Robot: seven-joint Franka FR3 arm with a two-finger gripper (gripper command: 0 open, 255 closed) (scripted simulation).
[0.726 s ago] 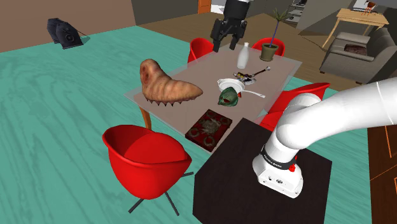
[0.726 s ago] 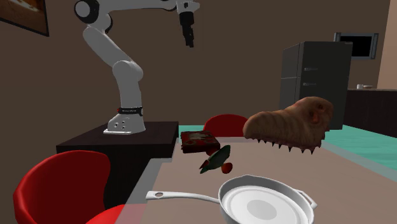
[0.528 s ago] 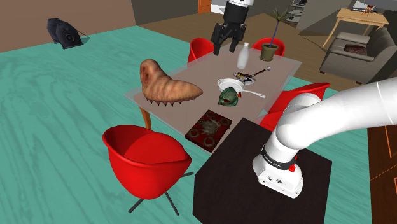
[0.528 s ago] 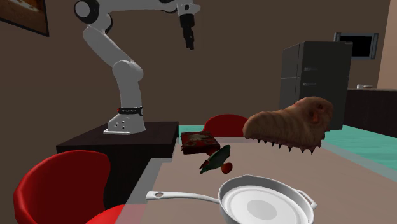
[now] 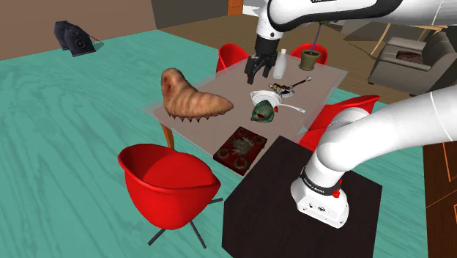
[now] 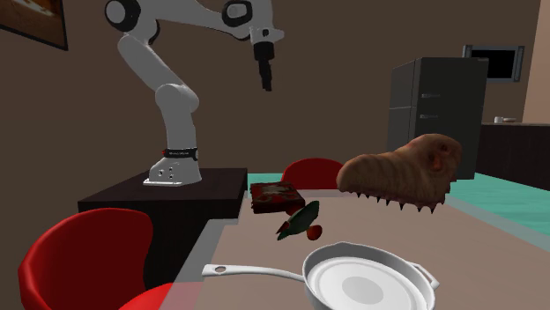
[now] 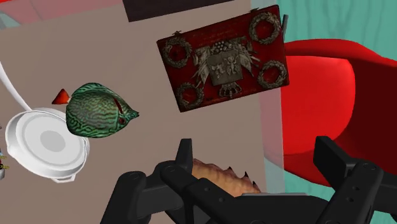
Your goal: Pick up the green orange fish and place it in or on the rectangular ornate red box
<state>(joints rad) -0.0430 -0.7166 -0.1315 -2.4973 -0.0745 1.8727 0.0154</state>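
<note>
Overhead, the black gripper (image 7: 256, 153) hangs above the table (image 7: 127, 63) with its two fingers spread well apart and nothing between them; it sits lower than half a second ago, when it was up near the shoulder view's top edge. The red box (image 7: 222, 57) is a flat rectangle, dark red, with four raised wreaths at its corners and a grey crest in the middle. Apart from the box, on the same pale tabletop, lies the fish (image 7: 98, 109): a rounded body with a green scaly pattern and a small orange-red fin. Beyond it from the box is a smooth white round pan (image 7: 48, 143) with a long handle. Box, fish and pan have not moved. A black band (image 6: 179, 152) at the arm's foot carries white lettering, too small to read.
</note>
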